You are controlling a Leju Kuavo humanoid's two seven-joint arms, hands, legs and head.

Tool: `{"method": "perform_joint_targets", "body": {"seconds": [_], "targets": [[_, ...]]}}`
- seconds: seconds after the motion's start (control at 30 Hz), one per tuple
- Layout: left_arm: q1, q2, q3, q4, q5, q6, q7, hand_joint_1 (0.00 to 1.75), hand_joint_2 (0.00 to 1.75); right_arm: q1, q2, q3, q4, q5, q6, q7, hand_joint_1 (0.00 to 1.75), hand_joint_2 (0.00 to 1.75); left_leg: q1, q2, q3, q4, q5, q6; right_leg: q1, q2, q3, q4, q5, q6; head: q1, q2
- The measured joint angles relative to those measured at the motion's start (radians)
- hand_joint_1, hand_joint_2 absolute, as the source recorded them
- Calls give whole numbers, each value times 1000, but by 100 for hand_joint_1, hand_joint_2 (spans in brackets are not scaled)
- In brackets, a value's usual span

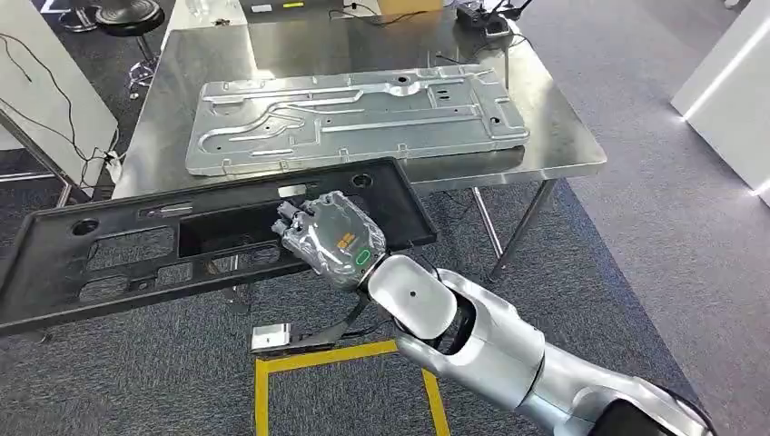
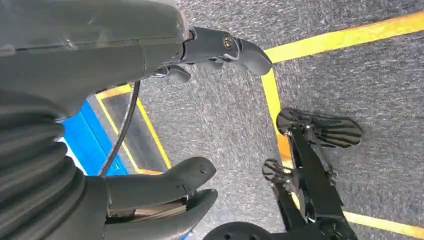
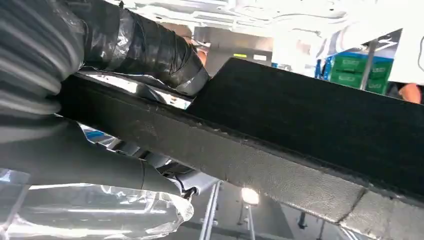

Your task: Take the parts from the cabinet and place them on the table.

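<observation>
My right hand (image 1: pixel 329 236), wrapped in shiny film, grips a long black plastic panel (image 1: pixel 118 245) with cut-outs by its near edge, holding it level in the air just in front of the steel table (image 1: pixel 572 136). The panel reaches far to the left, past the table's near left corner. In the right wrist view the panel's thick edge (image 3: pixel 260 160) runs between thumb and fingers (image 3: pixel 150 45). A long silver stamped metal plate (image 1: pixel 354 118) lies flat on the table. My left hand (image 2: pixel 165 125) hangs over the carpet, fingers apart, holding nothing.
Grey carpet with yellow floor tape (image 1: pixel 345 363) lies under me. My own black legs and feet stand on the floor by the tape. A stool (image 1: pixel 127 18) and cables stand far left; a white cabinet wall (image 1: pixel 726 91) is at right.
</observation>
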Motion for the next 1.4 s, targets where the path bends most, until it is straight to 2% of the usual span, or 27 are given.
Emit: {"method": "perform_joint_targets", "body": {"seconds": [0.07,0.1,0.2,0.27,0.33,0.4,0.43,0.47,0.5,0.57,0.63,0.7,0.73,0.77,0.8,0.9,0.93,0.97,1.0,1.07,1.1,1.13,1.17,1.23,1.3,1.33,1.4], "targets": [[0,0,-1,0,2,0,0,0,175,-2,0,0,0,0,0,0,175,175,1,-9,5,3,-5,-8,0,5,85,-182,94,-10,0,0],[0,0,-1,0,3,-1,-1,0,175,-3,0,0,0,0,0,0,175,175,-4,-12,2,6,-6,-15,5,11,96,-208,76,-16,0,0],[3,2,-2,0,4,-3,-1,0,175,-3,0,0,0,0,0,0,175,175,2,-14,3,-2,-3,-38,15,10,93,-211,77,-31,0,0],[4,2,-2,0,5,-4,-1,0,175,-5,2,0,0,0,0,0,175,175,7,-8,4,4,-10,-49,5,5,108,-231,87,-49,-1,0],[3,4,-2,0,6,-4,-2,0,175,-8,2,0,0,0,0,0,175,175,5,4,-39,103,-70,-52,7,1,116,-236,85,-60,-1,0],[4,4,-2,0,6,-4,-3,0,175,-8,2,0,1,0,1,0,175,175,5,4,-119,259,-133,-56,11,-2,117,-234,81,-67,-1,0],[6,4,-2,0,7,-4,-3,0,175,-7,1,1,3,0,1,0,175,175,5,5,-146,303,-136,-57,14,-2,118,-232,78,-68,-1,0],[7,4,-2,0,7,-4,-3,0,175,-7,1,2,4,0,1,0,175,175,5,5,-146,291,-114,-56,15,-2,120,-229,74,-68,-1,0],[7,4,-3,0,7,-4,-3,0,175,-7,1,2,5,0,1,0,175,175,5,5,-124,238,-75,-54,15,-2,123,-226,68,-66,-1,0],[7,7,-3,0,8,-4,-3,0,175,-8,1,2,6,0,2,0,175,175,5,10,-35,59,21,-49,15,-2,136,-219,53,-60,-1,0],[5,8,-4,0,9,-3,-3,0,175,-13,-1,2,8,0,3,2,175,175,-7,12,-15,13,-2,-37,23,-2,130,-209,44,-49,-1,0],[5,8,-4,0,11,-3,-5,0,175,-13,-6,2,11,5,2,5,175,175,-8,11,-18,21,-6,-28,22,-3,132,-219,44,-42,-2,0],[9,8,-4,0,13,-3,-6,0,175,-14,-10,1,14,9,1,6,175,175,-8,9,-18,18,-8,-23,22,-5,135,-220,42,-38,-1,0],[8,7,-5,0,15,-2,-6,0,175,-15,-12,-1,14,12,0,8,175,175,2,8,-8,9,-6,-15,23,-5,136,-216,32,-30,-2,0],[10,7,-5,0,15,-2,-8,0,175,-17,-18,-5,16,17,-2,9,175,175,1,8,-2,7,-10,-8,21,-2,126,-186,20,-25,0,0],[9,6,-8,0,15,-3,-8,0,175,-18,-32,-11,22,21,-5,11,175,175,-2,7,8,7,-21,5,18,0,-2,36,-63,-19,0,0],[10,6,-8,0,15,-3,-7,0,175,-16,-37,-11,25,21,-5,11,175,175,-3,5,13,7,-25,5,18,0,-46,93,-67,-19,0,0],[11,6,-8,0,15,-3,-7,0,175,-13,-40,-11,28,23,-5,11,175,175,-3,3,18,7,-29,5,18,0,-61,96,-46,-21,0,0],[12,6,-9,0,15,-3,-7,0,175,-12,-43,-11,31,23,-5,11,175,175,-4,1,27,7,-35,4,18,1,-53,51,4,-24,0,0],[11,6,-9,0,15,-3,-7,0,175,-12,-46,-12,32,24,-6,11,175,175,-7,-3,47,7,-48,0,22,2,12,-121,118,-39,0,0],[11,6,-9,0,15,-3,-7,0,175,-12,-47,-13,33,24,-6,11,175,175,-6,-4,52,5,-54,-3,26,7,37,-187,138,-51,0,0],[9,3,-9,0,15,-4,-8,0,175,-14,-48,-12,34,24,-6,11,175,175,-14,-5,51,8,-59,-10,29,7,46,-199,126,-57,-1,0],[9,4,-9,0,15,-4,-7,0,175,-15,-48,-13,34,24,-6,11,175,175,-11,-7,51,5,-59,-15,30,5,49,-204,121,-55,0,0],[10,3,-10,0,15,-5,-7,0,175,-15,-51,-13,35,24,-6,11,175,175,-6,-4,59,-5,-62,-27,35,7,53,-211,116,-64,0,0],[10,5,-10,0,15,-5,-7,0,175,-15,-51,-16,35,26,-7,11,175,175,-4,2,70,9,-76,-35,21,4,88,-242,117,-69,0,0],[9,5,-10,0,16,-5,-8,0,175,-18,-51,-16,36,27,-7,11,175,175,-5,4,47,57,-98,-37,20,2,97,-246,114,-74,-2,0],[10,7,-10,0,16,-4,-7,0,175,-19,-51,-16,37,27,-7,11,175,175,-3,4,-46,217,-160,-47,20,1,109,-246,103,-78,-2,0]]}}
